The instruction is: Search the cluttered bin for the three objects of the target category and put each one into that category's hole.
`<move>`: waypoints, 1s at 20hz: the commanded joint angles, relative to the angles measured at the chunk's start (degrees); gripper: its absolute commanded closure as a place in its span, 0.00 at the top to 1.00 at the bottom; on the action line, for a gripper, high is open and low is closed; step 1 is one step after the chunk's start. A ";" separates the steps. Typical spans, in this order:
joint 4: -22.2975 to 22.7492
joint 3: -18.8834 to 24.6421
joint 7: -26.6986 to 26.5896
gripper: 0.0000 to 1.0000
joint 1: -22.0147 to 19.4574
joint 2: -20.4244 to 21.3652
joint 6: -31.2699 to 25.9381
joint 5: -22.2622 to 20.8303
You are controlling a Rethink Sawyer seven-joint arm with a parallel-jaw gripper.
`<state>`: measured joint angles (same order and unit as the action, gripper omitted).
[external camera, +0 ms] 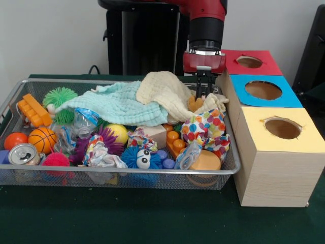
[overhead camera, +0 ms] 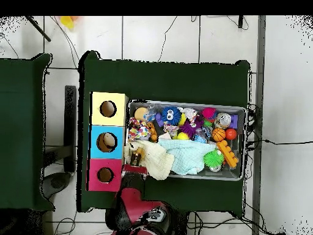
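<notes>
gripper (external camera: 204, 87) hangs low over the bin (external camera: 127, 174) at the corner beside the blue box (external camera: 263, 90), its black fingers reaching down to something tan-orange at the cream cloth (external camera: 162, 94); that may be the teddy bear, but whether the fingers are spread or pinching it i cannot tell. no tiger shows anywhere; it could lie under the cream cloth or the mint cloth (external camera: 119, 104) next to it. nothing plush is visible in the red box (external camera: 250, 62), blue box or yellow box (external camera: 282, 128) holes from the front view, so by my judgement no object is posted yet and all three are left to find.
</notes>
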<state>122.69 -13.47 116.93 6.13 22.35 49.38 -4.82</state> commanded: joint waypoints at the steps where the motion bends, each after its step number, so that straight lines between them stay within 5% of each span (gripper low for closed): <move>1: -6.63 2.68 8.12 0.00 -0.63 -1.33 2.04 2.37; 6: -5.69 3.02 8.16 0.00 -0.86 0.85 -0.62 1.59; 20: 1.29 1.81 7.17 0.00 -0.96 16.38 -14.54 -0.75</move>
<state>123.17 -13.55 116.93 6.13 31.12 42.89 -4.87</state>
